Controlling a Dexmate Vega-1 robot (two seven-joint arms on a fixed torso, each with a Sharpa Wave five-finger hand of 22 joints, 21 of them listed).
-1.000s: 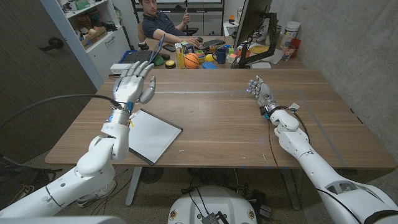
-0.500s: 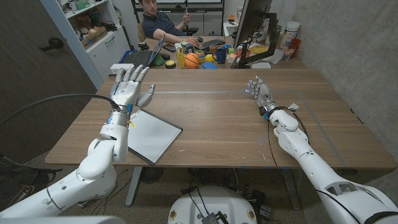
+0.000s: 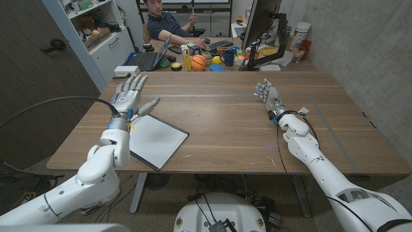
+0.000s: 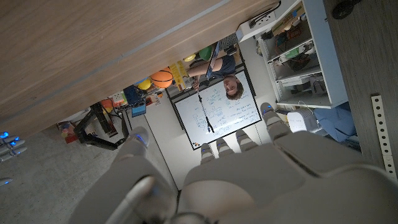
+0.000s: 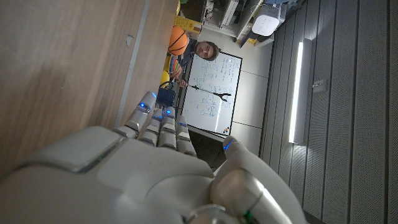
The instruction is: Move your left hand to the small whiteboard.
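The small whiteboard (image 3: 154,139) lies flat on the wooden table (image 3: 225,122) near its front left, a white sheet with a dark rim. My left hand (image 3: 128,98) hovers just past the board's far left corner, fingers spread and holding nothing; its palm fills the lower part of the left wrist view (image 4: 236,180). My right hand (image 3: 268,93) stands at the right of the table, fingers apart and empty, also seen from the palm side in the right wrist view (image 5: 143,168).
A person sits behind the table's far edge at a cluttered desk (image 3: 212,58) with an orange ball (image 3: 199,62), a laptop (image 3: 145,59) and a monitor (image 3: 261,26). Shelves (image 3: 96,32) stand at the far left. A dark cable (image 3: 58,103) runs by my left arm.
My left hand has come down, staying just beyond the whiteboard's far corner. The right hand has stayed put.
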